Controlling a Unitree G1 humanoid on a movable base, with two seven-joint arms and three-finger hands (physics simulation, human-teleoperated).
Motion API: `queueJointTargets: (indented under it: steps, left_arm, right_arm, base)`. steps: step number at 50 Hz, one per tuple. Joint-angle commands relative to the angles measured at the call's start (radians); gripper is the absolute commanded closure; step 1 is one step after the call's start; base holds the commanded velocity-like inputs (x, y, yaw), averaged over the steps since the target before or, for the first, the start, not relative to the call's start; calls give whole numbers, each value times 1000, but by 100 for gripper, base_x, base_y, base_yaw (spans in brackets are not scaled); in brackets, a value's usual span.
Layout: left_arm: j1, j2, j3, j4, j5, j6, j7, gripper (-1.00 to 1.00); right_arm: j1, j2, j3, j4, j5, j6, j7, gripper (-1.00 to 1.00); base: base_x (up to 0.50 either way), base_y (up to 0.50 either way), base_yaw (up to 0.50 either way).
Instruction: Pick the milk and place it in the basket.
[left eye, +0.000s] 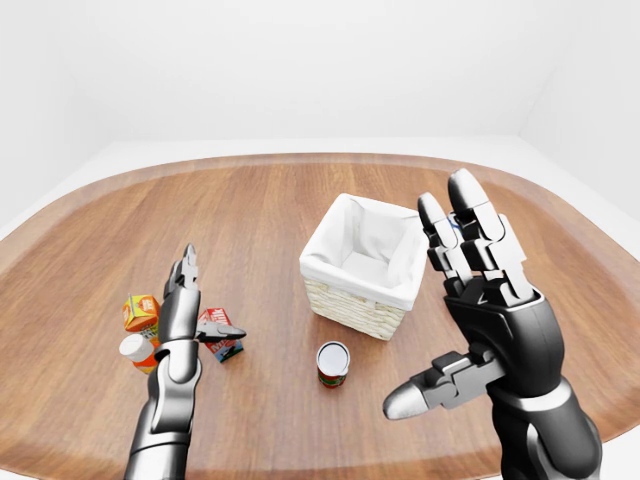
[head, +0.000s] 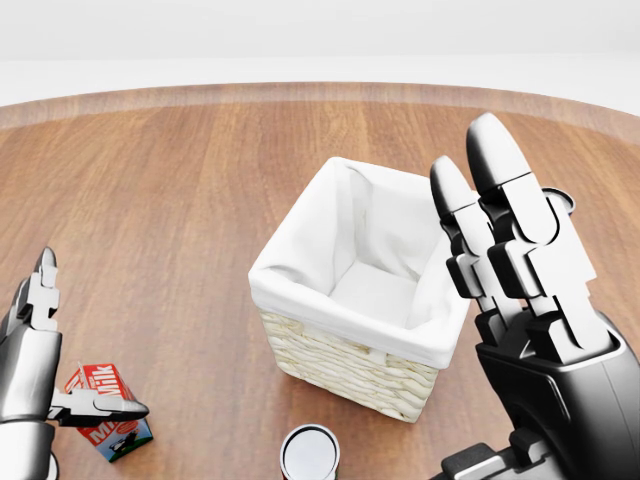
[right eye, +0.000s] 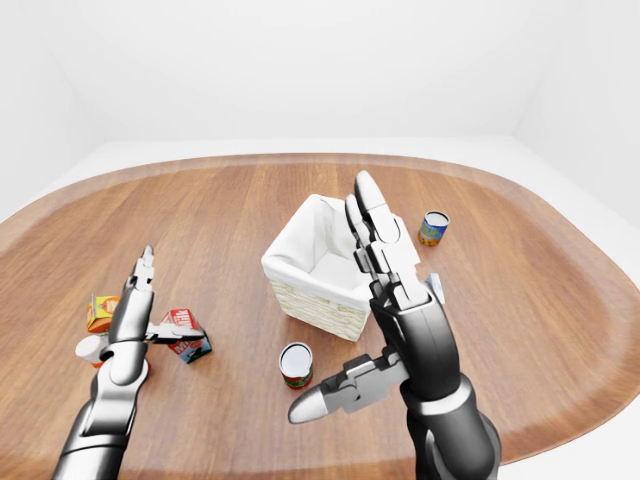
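Note:
The milk (head: 105, 415) is a small red and blue carton lying on the wooden table, at the lower left of the head view. My left hand (left eye: 214, 295) stands open just left of it, fingers pointing up and thumb stretched across the carton's top. The basket (head: 340, 365) is wicker with a white cloth lining and sits mid-table with nothing visible inside. My right hand (left eye: 432, 300) is raised open to the basket's right, palm toward the basket, holding nothing.
A can with a red label (left eye: 333, 362) stands just below the basket. An orange carton (left eye: 141, 312) and a white-capped orange bottle (left eye: 138, 350) lie left of the milk. Another can (right eye: 433, 228) stands right of the basket. The table's curved edge (left eye: 300, 160) runs along the top.

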Motion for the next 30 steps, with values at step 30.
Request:
queueJointTargets:
  steps: [30]
  left_arm:
    - [-158,69,-57,441,2,0,148,-100]
  right_arm:
    - [2,-1,0,-3,1,0,-1,-100]
  base:
    - [0,0,0]
